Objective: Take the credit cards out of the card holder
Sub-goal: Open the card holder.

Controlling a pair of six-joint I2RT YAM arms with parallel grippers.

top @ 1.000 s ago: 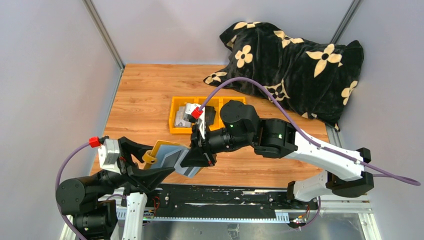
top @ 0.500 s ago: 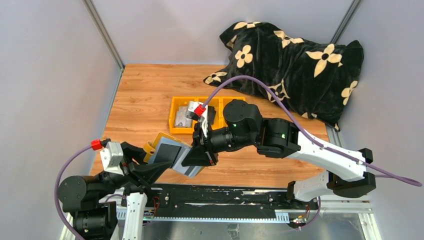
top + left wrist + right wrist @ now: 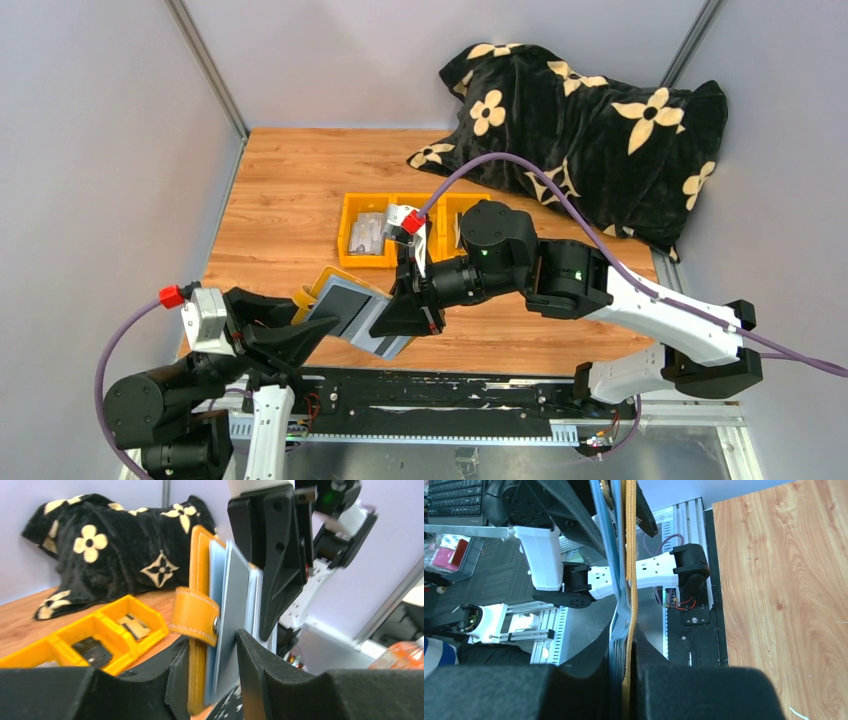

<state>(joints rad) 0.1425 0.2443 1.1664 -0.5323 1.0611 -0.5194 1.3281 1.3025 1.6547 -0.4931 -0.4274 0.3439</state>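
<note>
The mustard-yellow card holder [image 3: 335, 287] hangs in the air over the table's near edge, open, with its grey-blue inner faces up. Pale grey credit cards [image 3: 374, 328] lie in it, and their edges show in the left wrist view [image 3: 256, 600]. My right gripper [image 3: 408, 316] is shut on the holder's right end; its fingers pinch the yellow cover and the grey layers [image 3: 624, 630]. My left gripper [image 3: 312, 336] is part open around the holder's lower left corner, one finger on the yellow edge [image 3: 199, 645] and the other against the grey face.
A yellow three-compartment tray [image 3: 345, 262] stands mid-table with small grey and black items in it; it also shows in the left wrist view [image 3: 150, 611]. A black blanket with cream flowers [image 3: 590, 120] lies at the back right. The black arm-base rail [image 3: 440, 395] runs below the holder.
My left arm has drawn back slightly to the left. My right arm has shifted slightly right, and the card holder has moved with it.
</note>
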